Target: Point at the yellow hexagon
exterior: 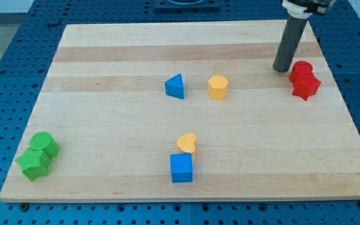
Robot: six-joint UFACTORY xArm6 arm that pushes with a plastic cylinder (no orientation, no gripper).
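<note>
The yellow hexagon [218, 87] sits on the wooden board [105, 112] a little above the middle. My tip [282, 69] is at the view's upper right, well to the right of the hexagon and slightly higher, just left of the red blocks. It does not touch any block.
A blue triangle [175, 86] lies just left of the hexagon. A yellow heart [187, 143] touches a blue cube [181, 167] at the lower middle. Two red blocks [304, 79] sit at the right edge. Two green blocks [38, 155] sit at the lower left corner.
</note>
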